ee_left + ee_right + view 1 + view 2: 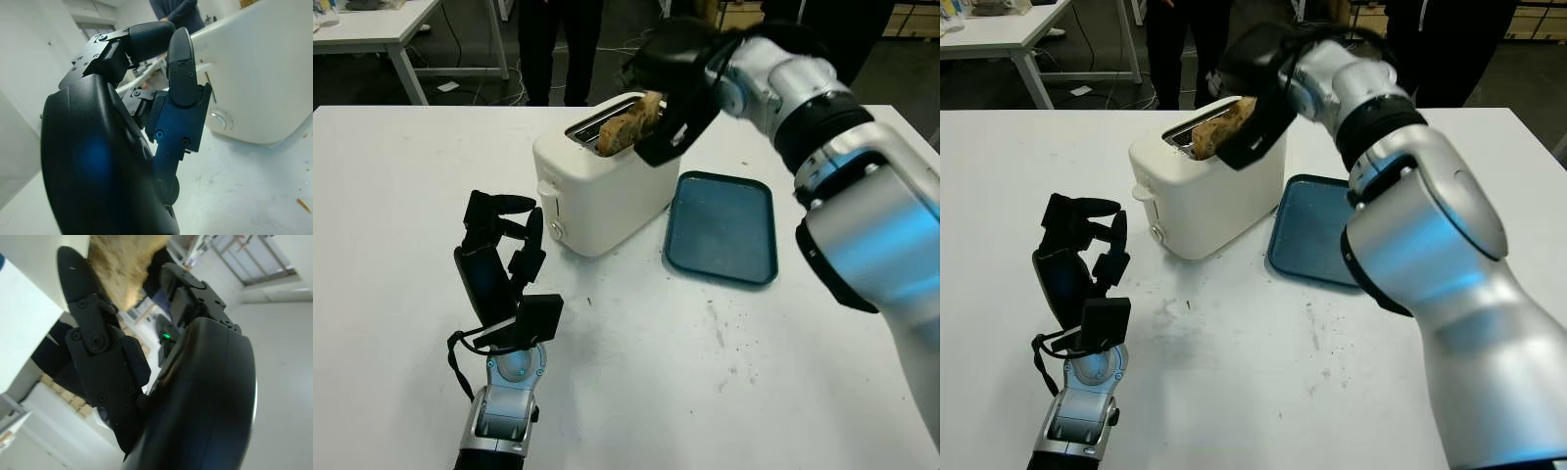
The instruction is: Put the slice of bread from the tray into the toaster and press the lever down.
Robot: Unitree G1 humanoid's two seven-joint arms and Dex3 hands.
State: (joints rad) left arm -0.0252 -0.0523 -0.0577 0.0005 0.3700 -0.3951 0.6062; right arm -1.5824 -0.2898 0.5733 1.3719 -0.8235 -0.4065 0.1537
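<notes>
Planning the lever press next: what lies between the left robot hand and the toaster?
Nothing: the left eye view shows bare white table between the left robot hand and the toaster.

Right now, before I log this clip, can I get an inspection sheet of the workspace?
Surface: white table, scattered dark crumbs.
Job's things: white two-slot plastic toaster; brown bread slice tilted, partly in a slot; blue rectangular plastic tray bare, beside the toaster.
Clutter: nothing seen.
Robot hands: right robot hand open beside the slice over the toaster; left robot hand near the toaster's lever side, fingers curled, holding nothing.
Cables: black cable at the left wrist; floor cables behind.
Surroundings: people standing, another white table.
</notes>
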